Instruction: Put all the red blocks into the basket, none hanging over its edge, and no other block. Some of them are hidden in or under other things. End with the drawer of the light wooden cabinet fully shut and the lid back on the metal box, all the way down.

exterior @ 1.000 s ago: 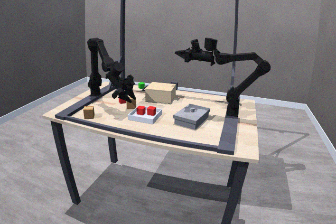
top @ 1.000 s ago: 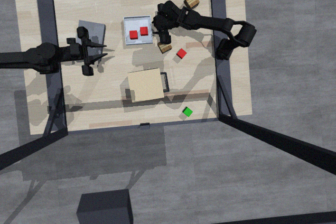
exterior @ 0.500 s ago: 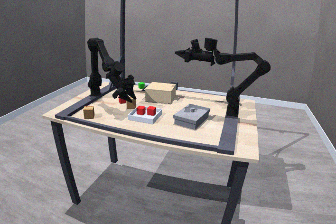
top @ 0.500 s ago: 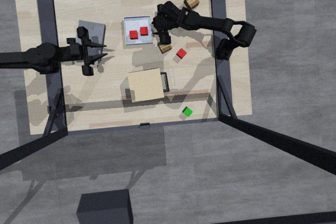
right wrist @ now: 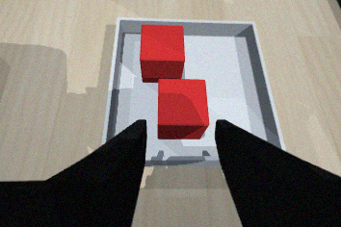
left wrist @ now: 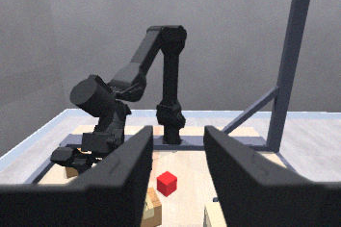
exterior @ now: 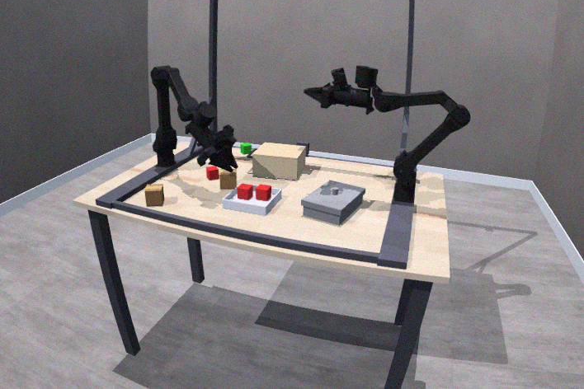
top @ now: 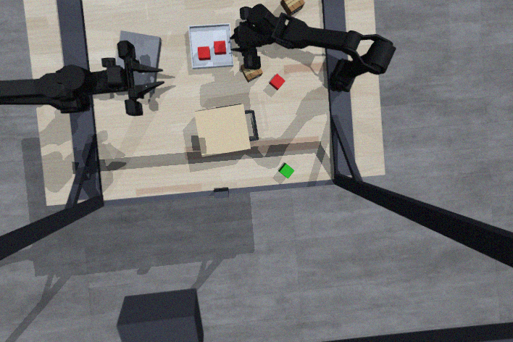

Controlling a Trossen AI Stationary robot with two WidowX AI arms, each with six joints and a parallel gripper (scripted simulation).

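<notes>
Two red blocks (top: 203, 53) (top: 219, 47) (exterior: 245, 191) (exterior: 263, 192) (right wrist: 162, 43) (right wrist: 183, 101) lie in the white basket (top: 201, 34) (exterior: 245, 207) (right wrist: 222, 58). A third red block (top: 277, 81) (exterior: 212, 173) (left wrist: 167, 184) lies on the table. My right gripper (top: 232, 43) (exterior: 233, 170) (right wrist: 180, 128) is partly open and empty, above the basket's near side. My left gripper (top: 162, 75) (exterior: 305, 91) is partly open and empty, high up. The grey metal box (exterior: 321, 216) has its lid (top: 152, 45) (exterior: 321, 193) on. The light cabinet (top: 224, 128) (exterior: 278, 162) appears shut; its inside is hidden.
A wooden crate-like cube (top: 251, 73) (exterior: 228, 180) (left wrist: 152, 212) stands between the basket and the loose red block. Another (top: 293, 1) (exterior: 154, 195) stands near the table edge. A green block (top: 286, 170) (exterior: 246, 147) lies beyond the cabinet handle (top: 254, 125). Frame beams border the table.
</notes>
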